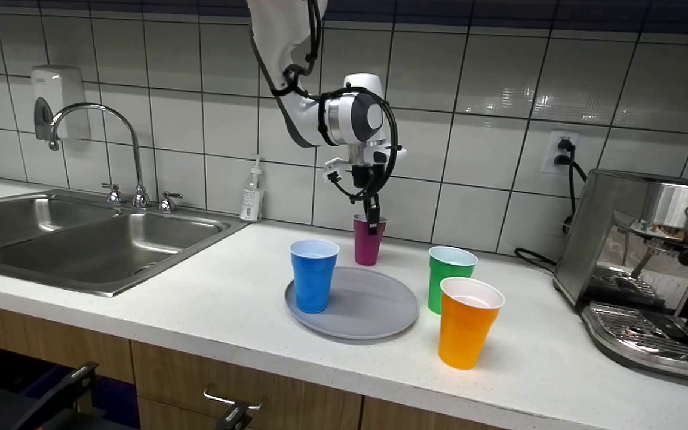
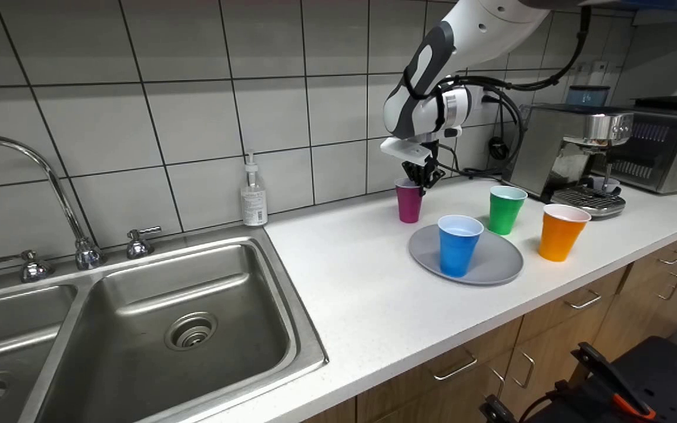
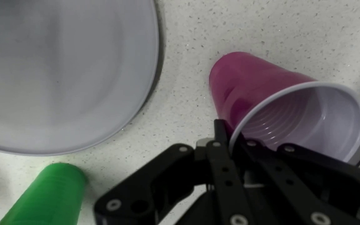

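No word, number or brand can be read. On the pump bottle (image 2: 254,195), at about nine o'clock from the middle of both exterior views, there is a printed white label (image 2: 254,207), too small and blurred for reading.

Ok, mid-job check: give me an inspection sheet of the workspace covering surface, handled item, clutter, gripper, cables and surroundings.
Surface: speckled white countertop, with a flat round grey plate on it.
Handled item: tapered purple plastic cup, upright on the countertop near the wall, off the plate.
Clutter: tapered blue plastic cup on the plate; green plastic cup and orange plastic cup upright on the countertop beside it.
Gripper: black two-finger gripper, shut on the purple plastic cup's rim, one finger inside, one outside.
Cables: black cables looped along the white robot arm; black power cords at the white wall outlet.
Surroundings: stainless-steel double sink, clear pump bottle, steel espresso machine, white-tiled wall.
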You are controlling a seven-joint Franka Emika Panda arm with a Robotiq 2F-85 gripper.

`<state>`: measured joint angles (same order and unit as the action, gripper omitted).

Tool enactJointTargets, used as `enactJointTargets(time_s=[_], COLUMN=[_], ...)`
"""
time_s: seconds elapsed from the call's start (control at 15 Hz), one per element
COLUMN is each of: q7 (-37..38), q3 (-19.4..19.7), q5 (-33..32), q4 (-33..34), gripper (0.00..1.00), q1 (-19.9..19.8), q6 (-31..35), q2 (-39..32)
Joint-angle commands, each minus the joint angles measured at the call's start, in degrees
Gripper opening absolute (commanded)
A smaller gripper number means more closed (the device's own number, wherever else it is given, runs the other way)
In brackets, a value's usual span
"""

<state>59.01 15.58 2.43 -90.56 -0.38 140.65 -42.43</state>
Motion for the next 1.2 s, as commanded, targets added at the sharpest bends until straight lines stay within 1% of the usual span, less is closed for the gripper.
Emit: enactJointTargets(time_s=[0.0, 0.6, 1.13], q7=[0.0, -0.3, -1.0], q3=[-1.0, -0.6, -0.3], q5=[0.7, 0.2, -0.6], q4=[1.5, -2.5, -9.7], gripper=[0.01, 0.01, 0.01], q1=[-1.1, -0.7, -0.6], q6=[-1.9, -0.1, 0.8], q2=[0.1, 3.9, 9.8])
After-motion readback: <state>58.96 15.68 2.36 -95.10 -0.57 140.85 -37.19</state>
